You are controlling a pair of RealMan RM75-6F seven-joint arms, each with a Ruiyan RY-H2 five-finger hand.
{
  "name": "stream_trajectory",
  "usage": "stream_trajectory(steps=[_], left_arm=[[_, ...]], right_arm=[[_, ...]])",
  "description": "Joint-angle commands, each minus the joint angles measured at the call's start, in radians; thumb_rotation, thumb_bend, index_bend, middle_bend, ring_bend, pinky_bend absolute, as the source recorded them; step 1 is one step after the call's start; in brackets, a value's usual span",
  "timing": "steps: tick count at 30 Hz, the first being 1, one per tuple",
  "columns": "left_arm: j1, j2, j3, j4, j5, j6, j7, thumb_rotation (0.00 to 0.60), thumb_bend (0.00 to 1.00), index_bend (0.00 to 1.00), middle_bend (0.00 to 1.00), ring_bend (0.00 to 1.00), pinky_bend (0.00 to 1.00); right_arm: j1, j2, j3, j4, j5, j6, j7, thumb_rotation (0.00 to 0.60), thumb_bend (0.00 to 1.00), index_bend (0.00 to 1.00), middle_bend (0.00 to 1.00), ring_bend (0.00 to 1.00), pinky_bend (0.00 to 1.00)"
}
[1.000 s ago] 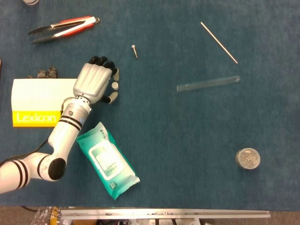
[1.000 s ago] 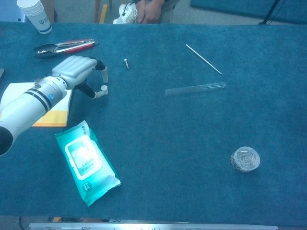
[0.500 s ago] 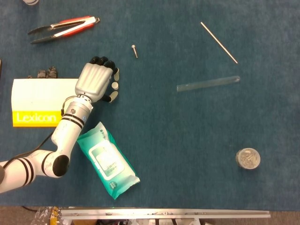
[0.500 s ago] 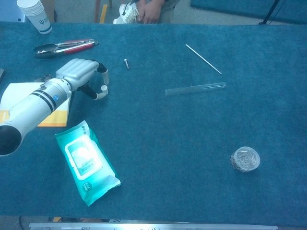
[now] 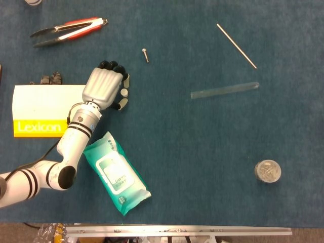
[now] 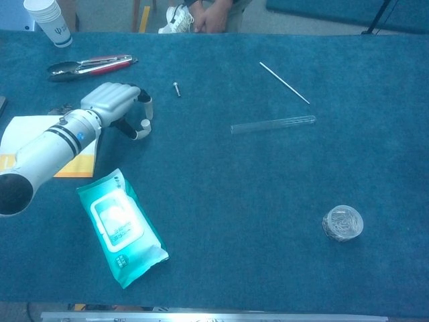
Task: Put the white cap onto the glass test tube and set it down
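Note:
The small white cap rests on the blue table, inside the curve of my left hand. The hand arches over it, with the fingertips beyond the cap and the thumb on its near side. Neither touches the cap as far as I can see. The glass test tube lies flat well to the right, apart from the hand. My right hand is in neither view.
A thin metal rod lies beyond the tube, a screw just past the hand. Red tongs, a yellow-white Lexicon box, a green wipes pack and a round silver jar also lie on the table.
My left hand has lowered slightly, its fingers curving a little closer around the cap. The cap and the tube have not moved.

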Motion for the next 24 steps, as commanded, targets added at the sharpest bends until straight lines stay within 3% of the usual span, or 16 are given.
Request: stream_trajectory(steps=[1,8,16,24], left_arm=[[-0.002,0.002,0.001,-0.002,-0.003,-0.003,0.004,0.541,0.27,0.43,0.26,0.14,0.13],[-0.004,0.001,0.003,-0.005,-0.005,-0.003,0.008,0.543,0.29,0.45,0.26,0.14,0.13],[-0.009,-0.001,0.001,0.003,-0.003,-0.006,0.005,0.598,0.33,0.46,0.26,0.14,0.13],[-0.01,-0.003,0.001,0.006,-0.008,-0.009,0.003,0.6,0.33,0.47,0.27,0.14,0.13]], right_arm=[[0.0,-0.001,0.0,0.002,-0.001,0.0,0.001,0.6,0.27,0.45,0.28,0.2,0.36],[-0.003,0.001,0.0,0.003,-0.001,0.003,0.004,0.6,0.27,0.45,0.28,0.2,0.36],[-0.006,0.001,0.0,0.003,-0.001,0.006,0.006,0.6,0.27,0.45,0.28,0.2,0.36],[-0.007,0.0,0.0,0.006,0.003,0.004,0.009,0.6,0.27,0.45,0.28,0.2,0.36]])
